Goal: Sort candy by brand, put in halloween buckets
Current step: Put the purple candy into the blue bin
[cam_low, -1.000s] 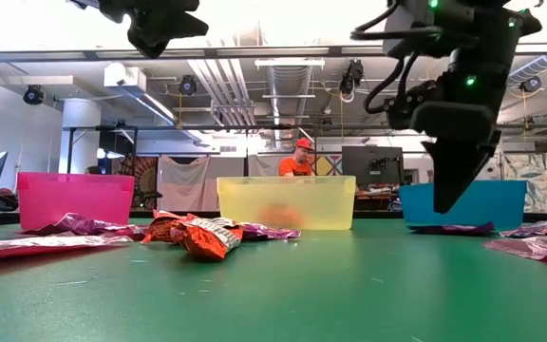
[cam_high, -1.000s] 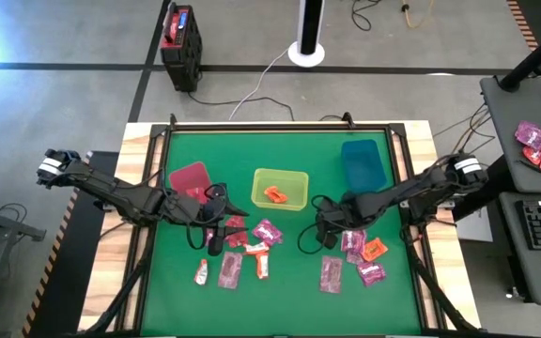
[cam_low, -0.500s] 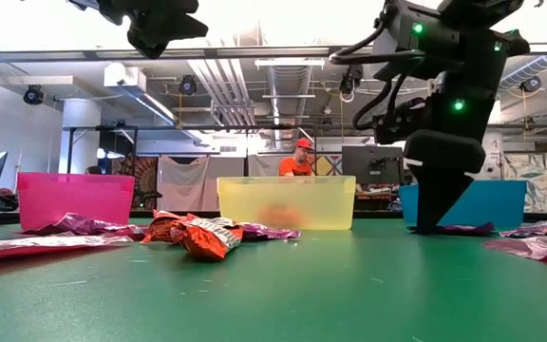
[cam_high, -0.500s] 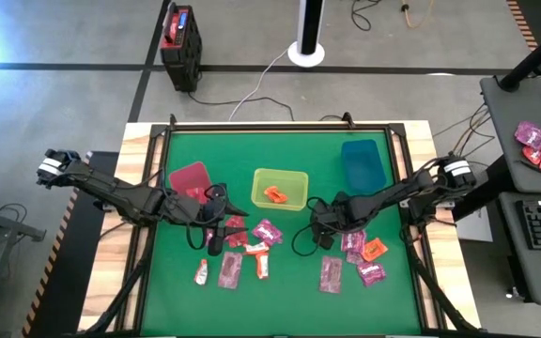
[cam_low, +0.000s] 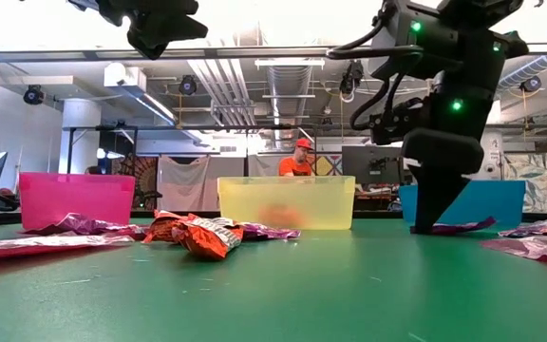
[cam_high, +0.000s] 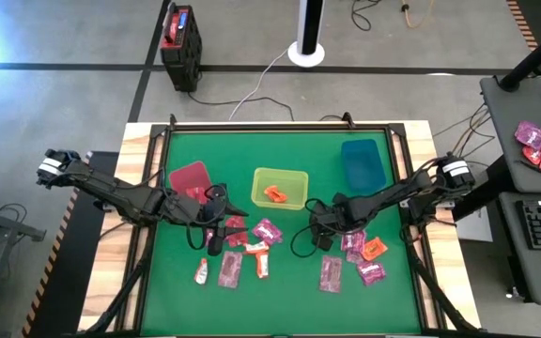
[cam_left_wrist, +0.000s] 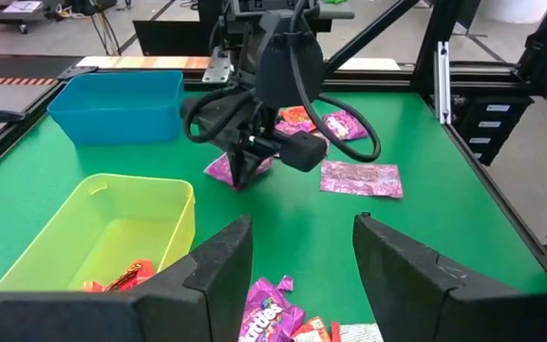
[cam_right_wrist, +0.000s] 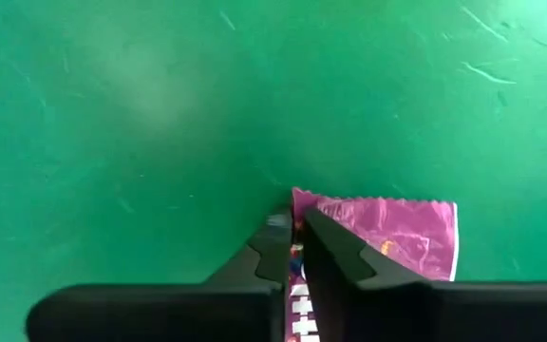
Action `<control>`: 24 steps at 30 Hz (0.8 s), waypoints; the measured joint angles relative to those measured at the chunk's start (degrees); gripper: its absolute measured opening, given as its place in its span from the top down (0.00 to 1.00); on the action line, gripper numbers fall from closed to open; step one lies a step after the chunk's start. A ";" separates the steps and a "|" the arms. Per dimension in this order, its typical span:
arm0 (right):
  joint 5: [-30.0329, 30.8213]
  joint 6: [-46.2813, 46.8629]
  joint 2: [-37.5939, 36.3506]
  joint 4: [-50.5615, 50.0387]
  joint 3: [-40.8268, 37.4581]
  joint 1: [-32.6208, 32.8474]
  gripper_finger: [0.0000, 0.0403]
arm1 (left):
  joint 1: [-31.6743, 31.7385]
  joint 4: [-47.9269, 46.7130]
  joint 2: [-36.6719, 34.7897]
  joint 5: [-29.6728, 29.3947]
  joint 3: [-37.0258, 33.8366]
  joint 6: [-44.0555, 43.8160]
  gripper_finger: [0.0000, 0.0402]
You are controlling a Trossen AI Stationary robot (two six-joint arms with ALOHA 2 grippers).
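My right gripper (cam_right_wrist: 297, 252) stands low over the right half of the table (cam_high: 319, 239) and is shut on a shiny magenta candy packet (cam_right_wrist: 387, 237). My left gripper (cam_left_wrist: 302, 271) is open and hovers above a cluster of magenta and orange packets (cam_high: 252, 246) on the left half. The red bin (cam_high: 190, 178), the yellow-green bin (cam_high: 280, 186) and the teal bin (cam_high: 363, 161) stand in a row on the table's far half. An orange packet (cam_high: 272, 194) lies in the yellow-green bin. My right gripper pinches the magenta packet between its two fingers (cam_right_wrist: 335, 252) at one short edge, near a corner (cam_right_wrist: 302, 201). It comes from above, pointing down. The rest of the packet (cam_low: 465, 226) lies low on the green table beside the fingers.
More magenta packets (cam_high: 331, 273) and an orange one (cam_high: 374, 249) lie near my right gripper. A person in an orange cap (cam_low: 299, 160) sits in the room behind the yellow-green bin. The near part of the table (cam_high: 280, 305) is bare green.
My right gripper has come down to the table and shifted slightly toward the left edge, ending on the magenta packet. My left arm has kept still.
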 joint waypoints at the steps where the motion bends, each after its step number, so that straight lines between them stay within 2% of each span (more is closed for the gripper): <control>1: 0.16 0.00 -0.37 -0.07 0.00 0.06 0.96 | 0.00 0.00 0.00 0.00 0.00 0.00 0.58; 10: 0.08 -0.35 -8.53 -1.74 -0.37 0.30 0.98 | 0.00 0.00 0.02 -0.02 0.00 0.00 0.58; 18: 5.49 -0.56 -16.60 -1.81 -0.33 0.30 0.98 | 0.00 0.00 0.00 -0.04 0.00 0.00 0.58; 21: 7.38 0.51 -18.61 -4.42 -0.31 0.17 0.98 | 0.00 0.00 0.01 -0.04 0.00 0.00 0.58; 24: 6.60 -0.76 -19.45 -10.19 -0.28 0.15 0.98 | 0.00 0.02 0.00 -0.04 0.00 0.00 0.58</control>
